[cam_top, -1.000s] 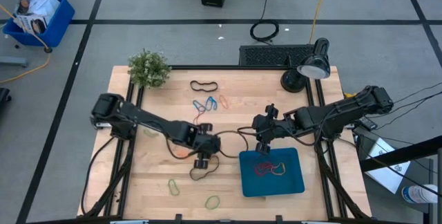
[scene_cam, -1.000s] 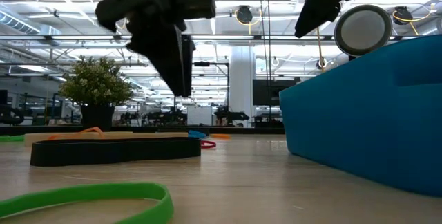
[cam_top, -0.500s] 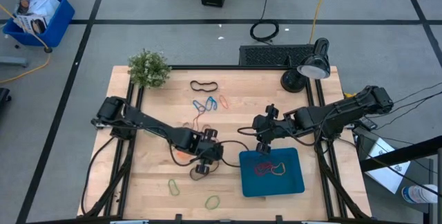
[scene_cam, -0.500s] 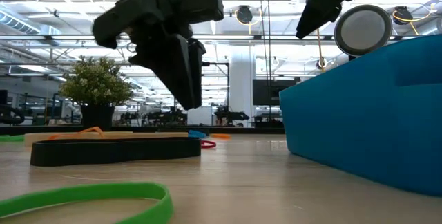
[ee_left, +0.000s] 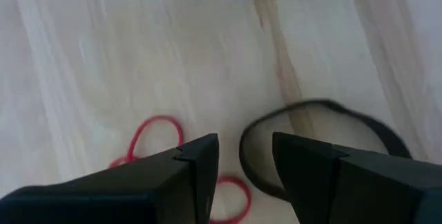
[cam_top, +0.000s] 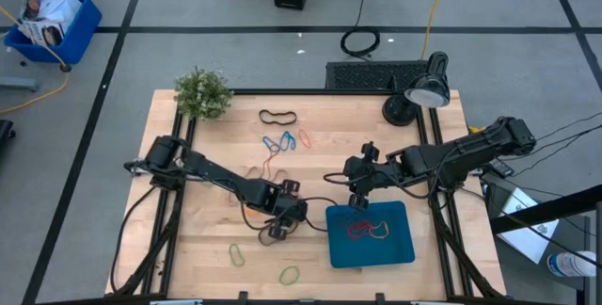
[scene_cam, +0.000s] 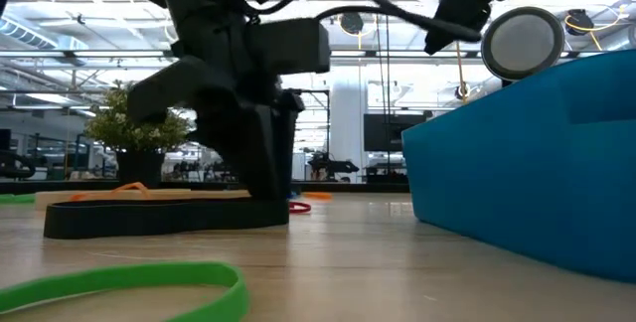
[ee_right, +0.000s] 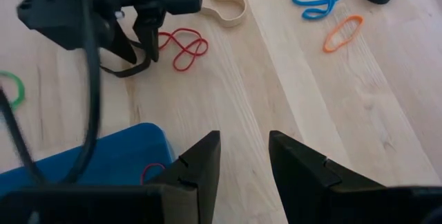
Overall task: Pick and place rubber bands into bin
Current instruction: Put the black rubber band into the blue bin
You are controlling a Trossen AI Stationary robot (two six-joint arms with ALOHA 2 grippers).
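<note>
My left gripper (cam_top: 277, 227) is open and low over the table, just left of the teal bin (cam_top: 400, 248). Its fingers stand on either side of one end of a black rubber band (ee_left: 314, 108), which lies flat on the wood and also shows in the low view (scene_cam: 159, 216). Red bands (ee_left: 156, 133) lie beside it. My right gripper (cam_top: 357, 198) is open and empty, held above the bin's far edge. Red and orange bands (cam_top: 369, 229) lie in the bin. My left gripper points down with one finger (ee_left: 193, 165) outside the black band's loop and the other (ee_left: 311, 162) inside it, at the loop's end (ee_left: 243, 156). I cannot tell whether the fingers touch the band. The band lies flat on the table.
Loose bands lie on the table: blue (cam_top: 279, 142), orange (cam_top: 305, 138) and black (cam_top: 277, 117) at the far side, green ones (cam_top: 237, 254) (cam_top: 289, 274) near the front edge. A potted plant (cam_top: 202, 93) stands at the far left and a desk lamp (cam_top: 421, 93) at the far right.
My left gripper has come down to the table at the black band, moving slightly toward the near edge and the bin. The band has stayed where it was.
</note>
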